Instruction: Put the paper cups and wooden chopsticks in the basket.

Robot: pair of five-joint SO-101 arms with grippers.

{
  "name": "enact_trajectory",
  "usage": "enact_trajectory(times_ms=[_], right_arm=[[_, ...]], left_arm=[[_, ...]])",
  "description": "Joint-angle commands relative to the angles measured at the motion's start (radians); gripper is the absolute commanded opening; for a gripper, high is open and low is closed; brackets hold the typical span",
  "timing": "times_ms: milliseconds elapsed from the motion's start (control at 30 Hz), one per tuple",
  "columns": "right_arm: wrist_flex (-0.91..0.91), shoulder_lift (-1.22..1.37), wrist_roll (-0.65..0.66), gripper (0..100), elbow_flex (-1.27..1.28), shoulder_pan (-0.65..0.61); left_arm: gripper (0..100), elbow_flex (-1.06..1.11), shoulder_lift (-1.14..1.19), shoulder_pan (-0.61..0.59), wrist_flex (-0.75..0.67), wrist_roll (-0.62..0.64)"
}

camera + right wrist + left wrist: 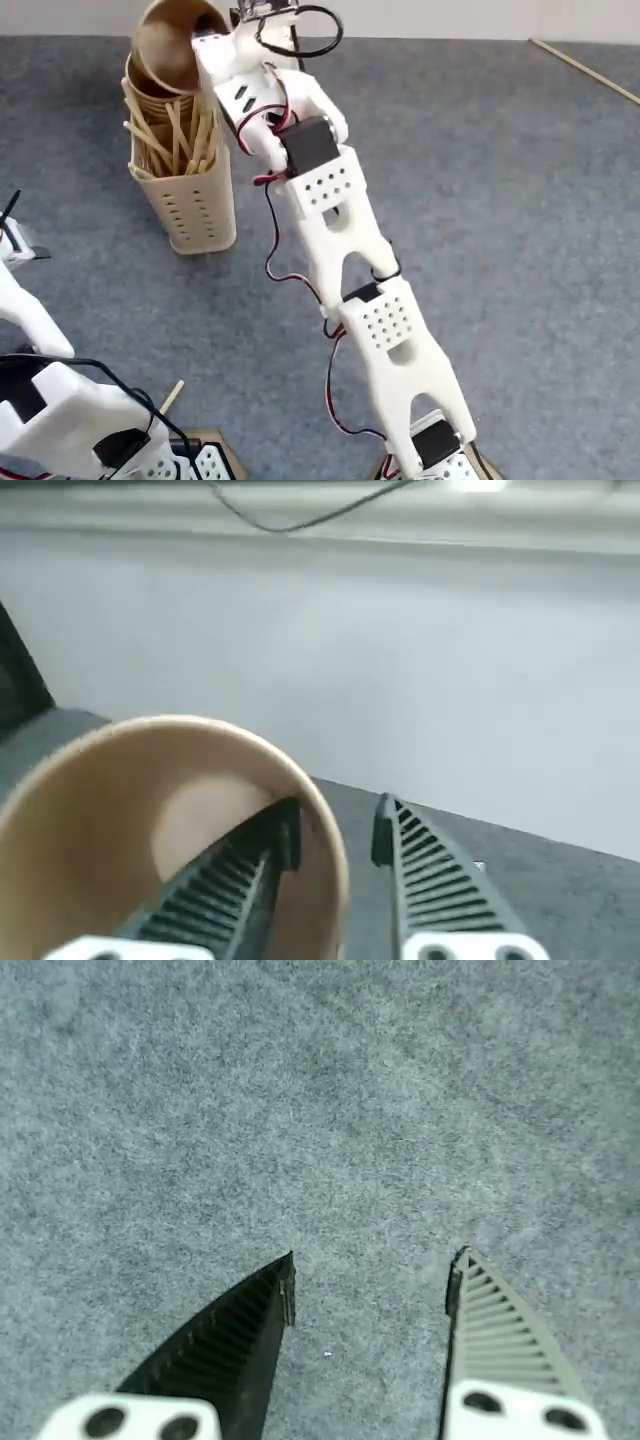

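A brown paper cup (pixel 168 45) lies tilted in the mouth of the beige perforated basket (pixel 195 215), on top of a stack of paper cups behind several wooden chopsticks (pixel 175 135) that stand in it. My right gripper (pixel 335 815) is at the cup's rim (pixel 325 820). One finger is inside the cup and the other outside, with a narrow gap showing beside the wall, so it stands slightly open. My left gripper (pixel 372 1265) hangs open over bare grey carpet near the table's left side.
One loose chopstick (pixel 585 70) lies on the carpet at the far right. Another chopstick (pixel 172 395) pokes out beside the left arm's base at the front. The right arm (pixel 350 260) stretches diagonally across the middle.
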Motion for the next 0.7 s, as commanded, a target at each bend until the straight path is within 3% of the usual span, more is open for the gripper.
enact_trajectory(times_ms=[0, 333, 467, 600, 667], right_arm=[[-0.007, -0.102, -0.021, 13.5, -0.085, -0.01], [0.036, -0.294, -0.025, 13.2, -0.122, -0.025], [0.318, -0.524, 0.026, 13.4, -0.114, -0.027], [0.797, -0.697, 0.264, 13.2, -0.113, 0.005], [0.835, -0.734, 0.311, 13.1, -0.087, 0.081]], left_arm=[[26, -0.025, -0.022, -0.004, 0.005, 0.006], [26, -0.035, -0.03, -0.002, -0.002, 0.006], [26, -0.111, -0.048, -0.002, 0.005, 0.009], [26, -0.252, -0.134, -0.001, 0.005, 0.011], [26, -0.32, -0.196, 0.035, 0.005, 0.012]])
